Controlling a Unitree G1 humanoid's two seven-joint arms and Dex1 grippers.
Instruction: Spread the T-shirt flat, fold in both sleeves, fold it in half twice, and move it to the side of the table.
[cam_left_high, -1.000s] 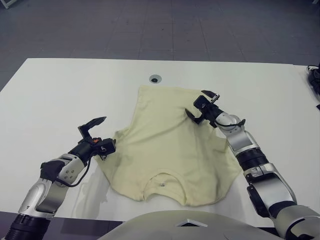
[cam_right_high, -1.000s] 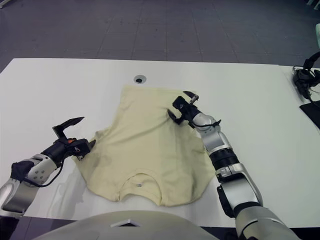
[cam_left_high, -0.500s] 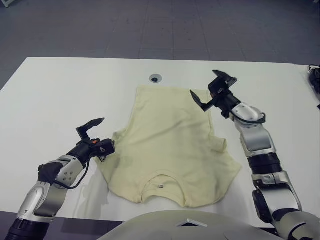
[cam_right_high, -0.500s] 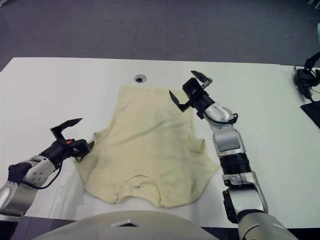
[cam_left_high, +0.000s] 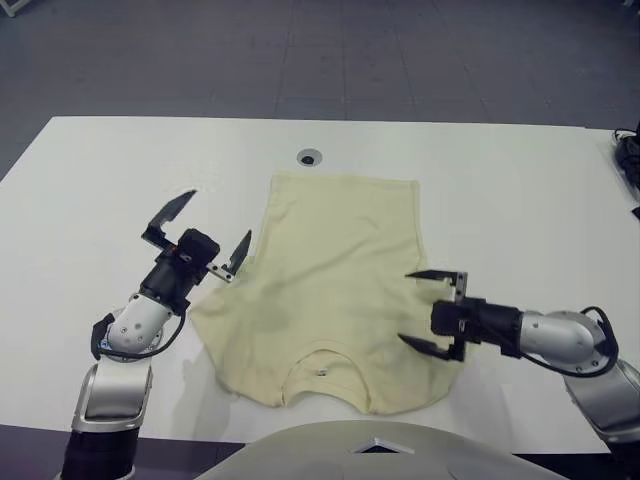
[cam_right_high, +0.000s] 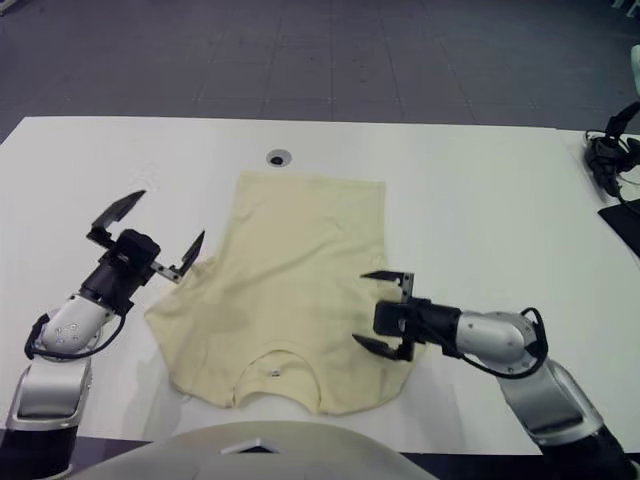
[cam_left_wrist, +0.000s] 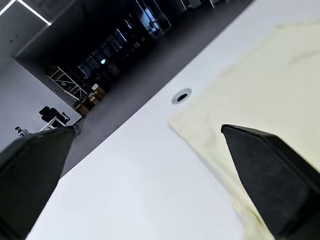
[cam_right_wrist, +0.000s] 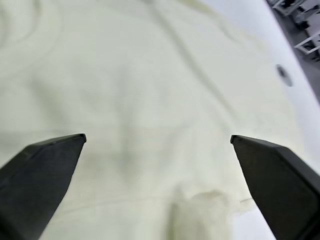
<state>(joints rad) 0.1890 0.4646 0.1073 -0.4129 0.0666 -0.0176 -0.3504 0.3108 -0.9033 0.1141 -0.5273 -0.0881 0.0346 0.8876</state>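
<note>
Well, I judge the job to be in its early half; the pale yellow T-shirt (cam_left_high: 330, 290) lies mostly flat on the white table (cam_left_high: 100, 170), its collar at 6 o'clock nearest me and its hem at 12 o'clock, just short of the round cable port (cam_left_high: 311, 157); both sleeves stick out past the body, so neither seems turned in, and the edges at 8 and 4 o'clock look rumpled rather than crisp; I see no half-fold yet, and the cloth sits mid-table, so the sleeve folds, both halvings and the move to the side are left.

The left pincer (cam_left_high: 220, 214) stands at 9 o'clock of the shirt, fingers spread wide with nothing between them; its inner finger tip is just beside the cloth's left edge, its outer one over bare table.

The right pincer (cam_left_high: 404, 306) is over the shirt at about 4 o'clock, pointing towards 9 o'clock, fingers likewise gaping and gripping nothing; the wrist view shows cloth spanning the gap between them; whether the tips touch the fabric or hang just above it I cannot tell.
</note>
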